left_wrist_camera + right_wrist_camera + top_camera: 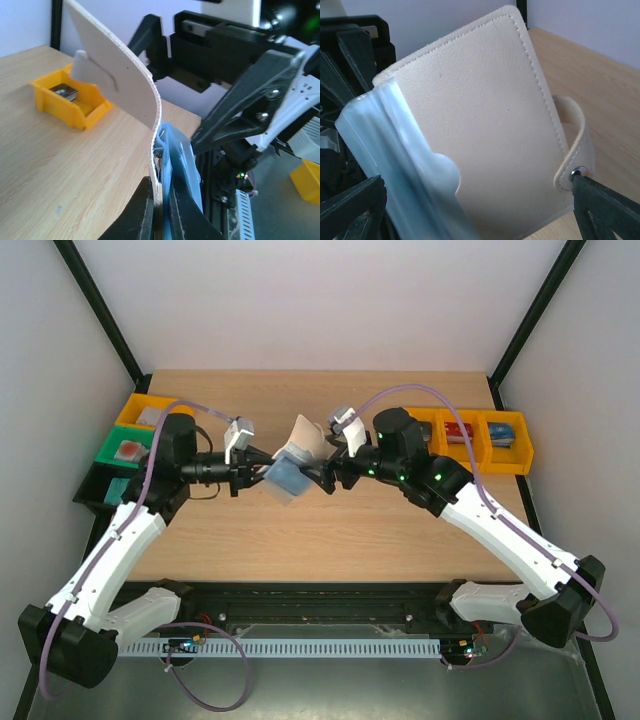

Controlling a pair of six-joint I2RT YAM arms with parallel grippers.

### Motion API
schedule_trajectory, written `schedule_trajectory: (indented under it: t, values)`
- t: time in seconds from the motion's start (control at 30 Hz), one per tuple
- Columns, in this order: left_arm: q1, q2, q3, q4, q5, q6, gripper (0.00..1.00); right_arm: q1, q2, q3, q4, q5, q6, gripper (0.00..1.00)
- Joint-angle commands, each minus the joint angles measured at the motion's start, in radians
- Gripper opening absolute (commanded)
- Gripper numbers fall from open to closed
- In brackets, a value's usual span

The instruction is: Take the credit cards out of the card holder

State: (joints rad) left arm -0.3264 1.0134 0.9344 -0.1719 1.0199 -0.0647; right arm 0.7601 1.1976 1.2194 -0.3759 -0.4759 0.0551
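Beige folding card holder point(485, 100), blue inside: pinched by left gripper point(161, 210); right gripper point(477, 210) agape. Risk: thin edge-pinch slips under pulling.

Table point(330, 530) seen from above and behind, both wrist views held close, facing each other, card holder point(485, 115) shared by all.

card holder point(485, 115): pale beige-cream outside, fine grain, matching stitch line along the edge. inner sleeves translucent light blue. snap tab point(572, 145): same beige, silver stud. table point(330, 530): light wood grain. 3 right yellow bins point(478, 440). opposite side: left yellow bin point(140, 410), green bin point(125, 450), black bin point(105, 490). arms point(110, 560): white links, black joints. cables point(215, 680): purple.
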Motion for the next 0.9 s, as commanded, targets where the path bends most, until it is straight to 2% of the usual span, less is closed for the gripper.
schedule_trajectory:
  t: [0.0,0.2,0.33,0.4,0.47,0.5,0.73,0.77,0.8,0.87]
  values:
    - [0.000,-0.010,0.064,-0.067,0.101,0.112,0.02,0.008,-0.013,-0.011,0.092,-0.054,-0.071,0.99]
    - [-0.007,-0.001,0.084,-0.051,0.077,0.096,0.02,0.015,0.051,0.007,0.109,-0.271,-0.031,1.00]
    - [-0.013,0.005,0.094,-0.052,0.063,0.084,0.02,0.031,0.093,0.032,0.067,-0.302,-0.030,0.92]
    - [-0.013,0.006,0.097,-0.054,0.066,0.079,0.02,0.036,0.099,0.033,0.071,-0.282,-0.018,0.77]
    - [-0.015,0.009,0.097,-0.049,0.068,0.066,0.02,0.035,0.101,0.034,0.083,-0.252,0.004,0.49]
    - [-0.014,0.009,0.097,-0.049,0.070,0.063,0.02,0.035,0.100,0.033,0.092,-0.241,0.014,0.40]
    - [-0.007,0.005,0.094,-0.084,0.074,0.076,0.02,0.028,0.040,-0.019,0.188,-0.258,0.056,0.04]
    - [-0.003,0.006,0.093,-0.083,0.073,0.075,0.03,0.022,0.032,-0.031,0.216,-0.282,0.075,0.02]
    - [0.005,0.004,0.091,-0.073,0.069,0.065,0.12,0.013,0.026,-0.038,0.242,-0.307,0.105,0.02]
    - [0.032,-0.005,0.082,-0.032,0.064,0.031,0.52,-0.010,0.014,-0.058,0.307,-0.363,0.169,0.02]
